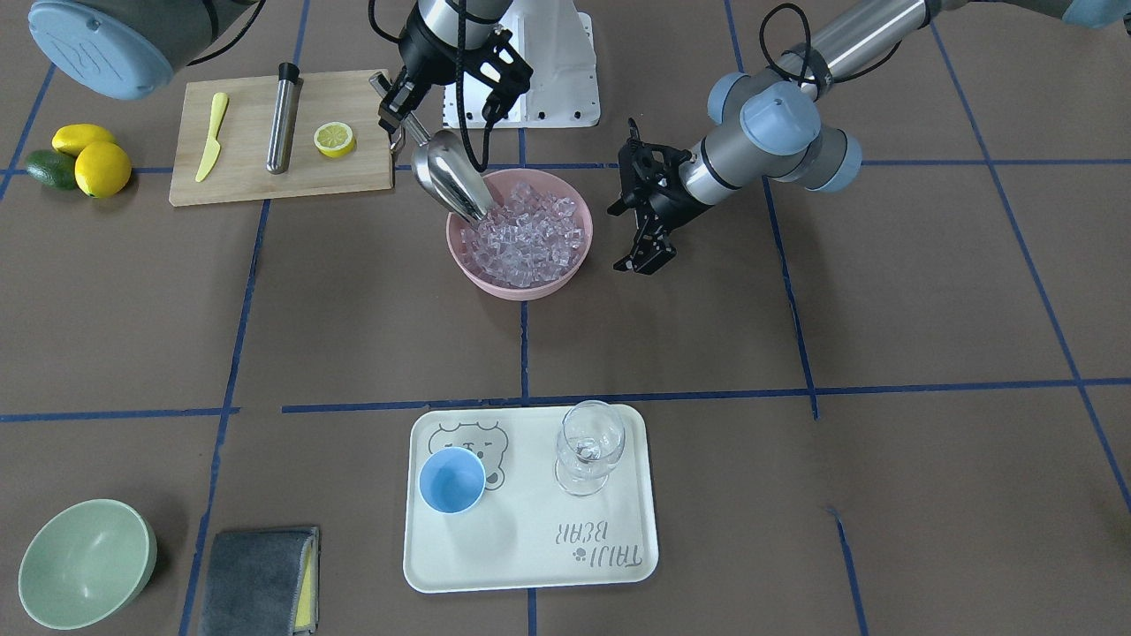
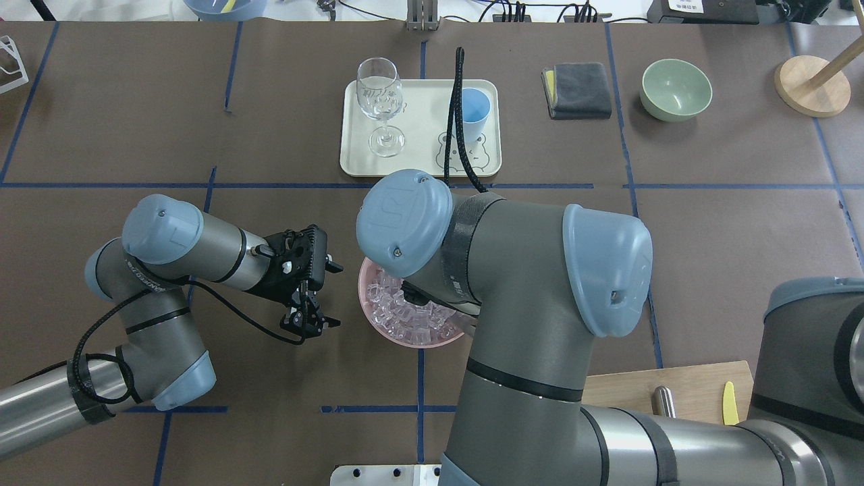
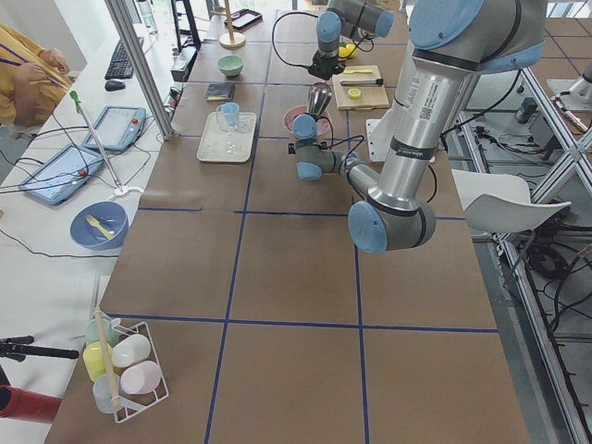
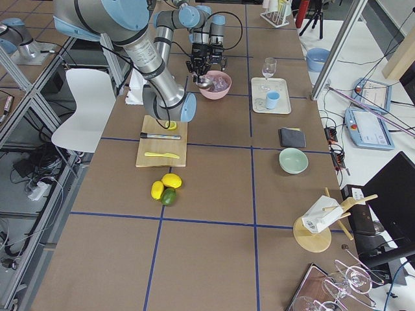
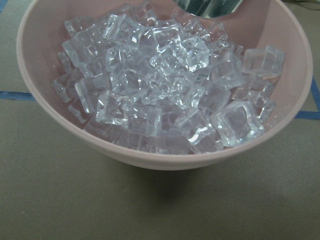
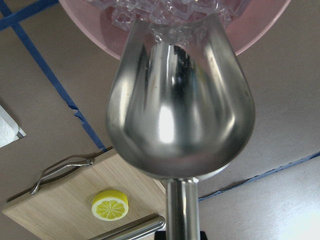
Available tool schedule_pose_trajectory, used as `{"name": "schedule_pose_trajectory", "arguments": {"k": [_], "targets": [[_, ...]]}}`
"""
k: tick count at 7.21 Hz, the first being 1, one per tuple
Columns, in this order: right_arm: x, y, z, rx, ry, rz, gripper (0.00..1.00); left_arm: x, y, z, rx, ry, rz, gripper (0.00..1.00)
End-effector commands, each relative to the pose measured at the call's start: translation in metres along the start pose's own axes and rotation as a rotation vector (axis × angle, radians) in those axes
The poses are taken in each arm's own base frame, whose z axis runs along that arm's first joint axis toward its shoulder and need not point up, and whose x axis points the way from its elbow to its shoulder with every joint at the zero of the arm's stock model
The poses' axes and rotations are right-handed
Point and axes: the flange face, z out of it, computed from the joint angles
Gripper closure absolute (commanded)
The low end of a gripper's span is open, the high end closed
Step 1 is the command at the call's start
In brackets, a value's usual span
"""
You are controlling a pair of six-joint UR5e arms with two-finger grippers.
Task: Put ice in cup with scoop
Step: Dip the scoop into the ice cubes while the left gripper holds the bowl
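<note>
From above, the right arm is hiding the scoop (image 1: 451, 181) and part of the pink bowl (image 1: 461, 256). The right gripper (image 1: 395, 113) is squeezing the scoop's thin handle. The scoop's tip is just above the ice (image 1: 535, 234), which has too many cubes to count. The left gripper (image 1: 643, 263) is hanging just beside the bowl, fingers apart, holding nothing. One blue cup (image 1: 451, 480) is standing empty on the tray (image 1: 530, 552), well apart from the bowl, near one wine glass (image 1: 589, 446). One cutting board (image 1: 247, 177) is lying near the scoop.
</note>
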Motion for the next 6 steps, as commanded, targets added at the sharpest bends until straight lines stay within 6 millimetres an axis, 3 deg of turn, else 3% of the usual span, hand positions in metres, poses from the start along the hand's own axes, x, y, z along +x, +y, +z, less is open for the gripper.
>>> {"name": "schedule_pose_trajectory", "arguments": {"k": [1, 6], "targets": [[0.000, -0.004, 0.002, -0.010, -0.004, -0.001, 1.00, -0.007, -0.010, 0.008, 0.001, -0.006, -0.001, 0.00], [0.002, -0.025, 0.018, -0.033, -0.003, 0.001, 1.00, -0.012, -0.019, 0.012, 0.006, -0.025, 0.001, 0.00]]}}
